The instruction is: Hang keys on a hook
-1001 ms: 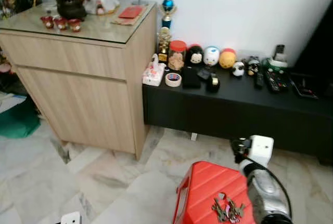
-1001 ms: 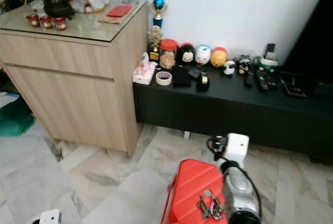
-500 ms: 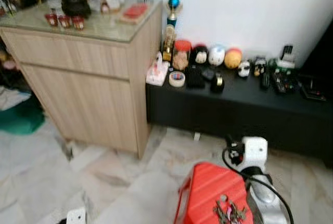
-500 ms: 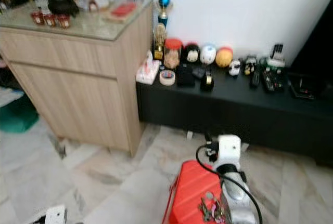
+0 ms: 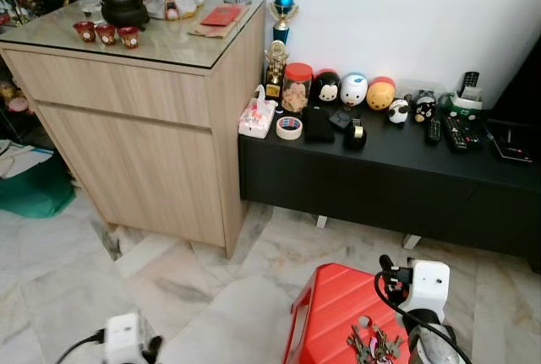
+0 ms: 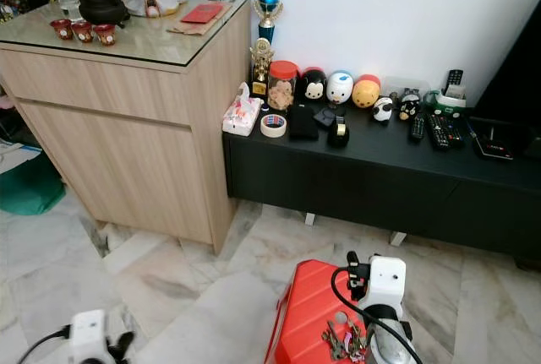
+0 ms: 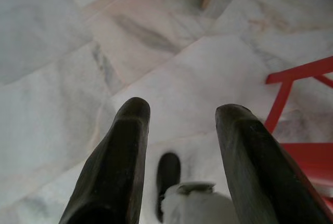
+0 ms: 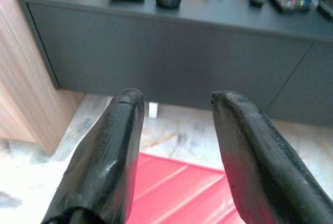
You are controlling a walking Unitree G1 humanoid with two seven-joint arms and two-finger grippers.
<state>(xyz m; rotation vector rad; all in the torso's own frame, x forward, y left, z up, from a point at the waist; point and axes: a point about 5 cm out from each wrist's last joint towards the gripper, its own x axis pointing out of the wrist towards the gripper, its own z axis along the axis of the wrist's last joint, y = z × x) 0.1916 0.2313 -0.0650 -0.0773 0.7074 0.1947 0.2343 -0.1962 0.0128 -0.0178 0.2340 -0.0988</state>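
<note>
Marble floor [image 5: 211, 296] runs beneath a red plastic stool [image 5: 338, 313], on whose seat a bunch of keys [image 5: 372, 345] lies loose, just beside and below the right gripper [image 8: 174, 104]. That gripper hangs over the stool's far edge with its fingers apart and nothing between them, aimed at the low black console [image 5: 380, 178] ahead. Beyond it sit a tape roll [image 5: 288, 127], a tissue box [image 5: 256, 117] and round figurines [image 5: 354, 89], next to a wooden cabinet [image 5: 135, 127]. The left gripper [image 7: 179, 120] hangs low over bare floor, fingers likewise spread and empty.
</note>
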